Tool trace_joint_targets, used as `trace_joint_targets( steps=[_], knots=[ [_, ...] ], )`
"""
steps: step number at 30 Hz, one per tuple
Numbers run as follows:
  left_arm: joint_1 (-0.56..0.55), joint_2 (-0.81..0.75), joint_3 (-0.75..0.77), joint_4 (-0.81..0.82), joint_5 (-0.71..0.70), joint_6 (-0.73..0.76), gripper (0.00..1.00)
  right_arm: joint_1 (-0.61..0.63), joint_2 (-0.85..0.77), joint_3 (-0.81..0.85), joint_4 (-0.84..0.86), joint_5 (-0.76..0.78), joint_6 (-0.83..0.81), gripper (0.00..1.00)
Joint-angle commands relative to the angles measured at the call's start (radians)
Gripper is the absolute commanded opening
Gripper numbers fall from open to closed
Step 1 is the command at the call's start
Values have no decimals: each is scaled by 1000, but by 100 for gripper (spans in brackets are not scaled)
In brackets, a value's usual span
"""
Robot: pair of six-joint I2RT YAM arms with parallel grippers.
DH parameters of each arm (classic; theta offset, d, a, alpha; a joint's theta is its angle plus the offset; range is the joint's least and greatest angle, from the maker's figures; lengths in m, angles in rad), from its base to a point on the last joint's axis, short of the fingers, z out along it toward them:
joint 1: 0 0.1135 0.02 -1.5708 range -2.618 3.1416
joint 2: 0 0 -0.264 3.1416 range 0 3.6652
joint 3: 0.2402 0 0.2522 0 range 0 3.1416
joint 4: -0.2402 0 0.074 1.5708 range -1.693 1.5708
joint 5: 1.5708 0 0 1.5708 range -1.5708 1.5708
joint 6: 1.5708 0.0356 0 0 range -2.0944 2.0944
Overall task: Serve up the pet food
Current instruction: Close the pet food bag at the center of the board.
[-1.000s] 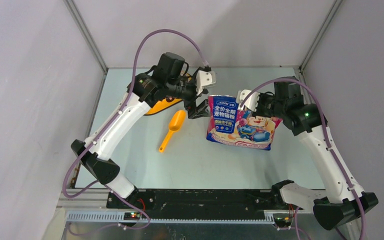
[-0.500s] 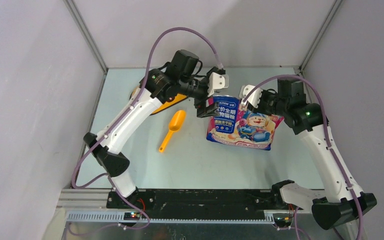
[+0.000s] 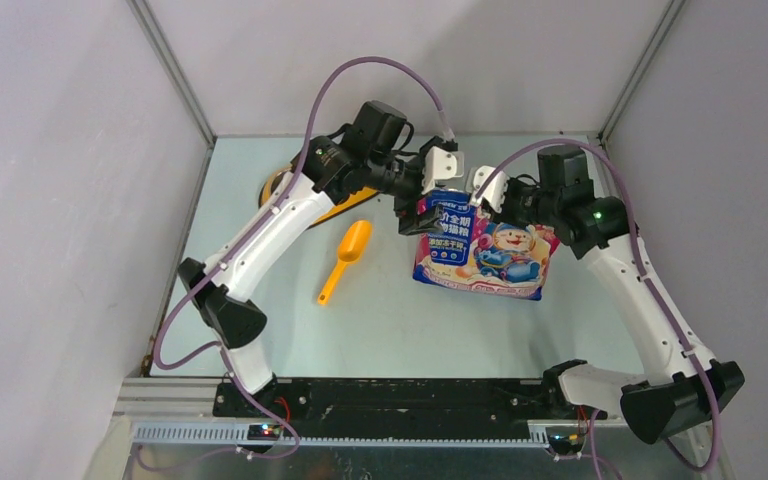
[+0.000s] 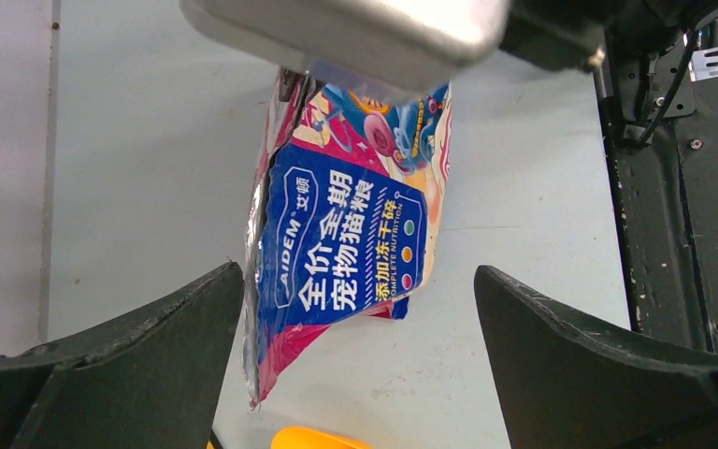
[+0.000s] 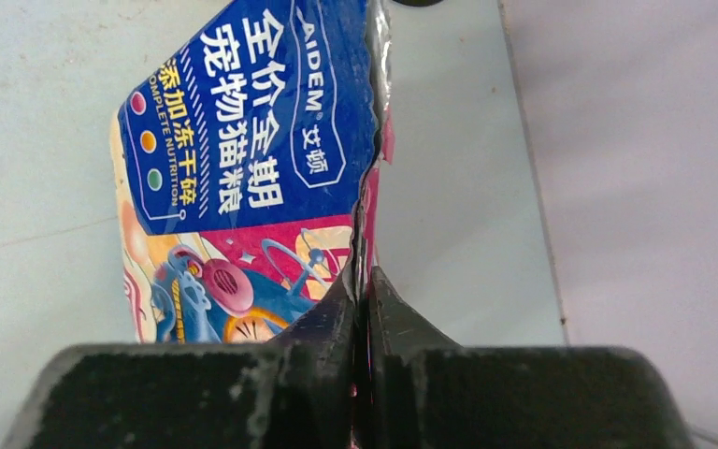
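Right gripper [image 5: 365, 304] pinches the pouch [image 5: 243, 140] by its edge, jaws clamped tight. Left gripper [image 4: 357, 281] straddles it, jaws gaping. Pouch top points toward the far wall [image 3: 410, 60].

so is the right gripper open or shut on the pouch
Shut on the pouch: the right gripper pinches its edge, fingers pressed together.

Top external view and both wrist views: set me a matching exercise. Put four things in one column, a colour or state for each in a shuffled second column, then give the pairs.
1. left claw
2. right claw
3. scoop
4. pouch

A. orange, lying on the table
B. shut on the pouch's edge
C. open, straddling the pouch
D. blue and pink

Pairs: 1-C, 2-B, 3-A, 4-D
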State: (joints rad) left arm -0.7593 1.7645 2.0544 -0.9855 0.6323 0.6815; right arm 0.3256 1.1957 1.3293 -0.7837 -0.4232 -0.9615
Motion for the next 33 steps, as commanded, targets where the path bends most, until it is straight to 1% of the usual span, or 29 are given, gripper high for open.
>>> trace_joint_targets(
  steps=[1, 2, 8, 9, 10, 11, 13, 16, 18, 20, 22, 23, 24, 27, 29, 31, 32, 33],
  knots=[
    [-4, -53, -15, -7, 17, 18, 100, 13, 15, 7, 97, 0, 25, 2],
    [-3, -59, -19, -10, 17, 19, 100, 15, 13, 7, 105, 5, 26, 0],
    [0, -87, -36, -31, 18, 18, 100, 22, -18, 14, 115, 28, 36, 0],
    [2, -91, -39, -31, 20, 9, 100, 23, -16, 17, 107, 25, 42, 5],
    [8, -101, -45, -32, 23, 4, 100, 28, -14, 21, 102, 23, 41, 13],
    [14, -105, -48, -33, 25, -6, 100, 31, -10, 21, 100, 24, 44, 26],
    [26, -124, -59, -32, 28, -21, 100, 37, -2, 21, 104, 15, 51, 35],
    [46, -164, -88, -33, 29, -33, 100, 45, 14, 22, 120, 2, 70, 39],
    [60, -190, -110, -38, 24, -37, 100, 47, 26, 22, 136, -6, 84, 38],
    [76, -216, -136, -41, 23, -38, 100, 48, 36, 21, 143, -17, 90, 32],
    [90, -239, -163, -42, 24, -40, 100, 52, 45, 21, 149, -21, 96, 13],
    [99, -253, -178, -44, 22, -39, 100, 54, 48, 21, 152, -18, 99, 2],
    [102, -259, -184, -46, 21, -40, 100, 54, 50, 22, 154, -17, 106, 0],
    [123, -287, -210, -49, 27, -42, 100, 63, 41, 21, 152, -10, 106, 0],
    [133, -300, -221, -50, 31, -46, 100, 69, 35, 21, 179, 11, 130, 0],
    [143, -312, -232, -51, 33, -46, 100, 76, 31, 22, 164, 39, 106, 18],
    [148, -318, -236, -51, 33, -46, 100, 77, 30, 24, 141, 51, 93, 32],
    [151, -326, -245, -52, 33, -46, 100, 72, 23, 25, 127, 75, 68, 37]
  ],
)
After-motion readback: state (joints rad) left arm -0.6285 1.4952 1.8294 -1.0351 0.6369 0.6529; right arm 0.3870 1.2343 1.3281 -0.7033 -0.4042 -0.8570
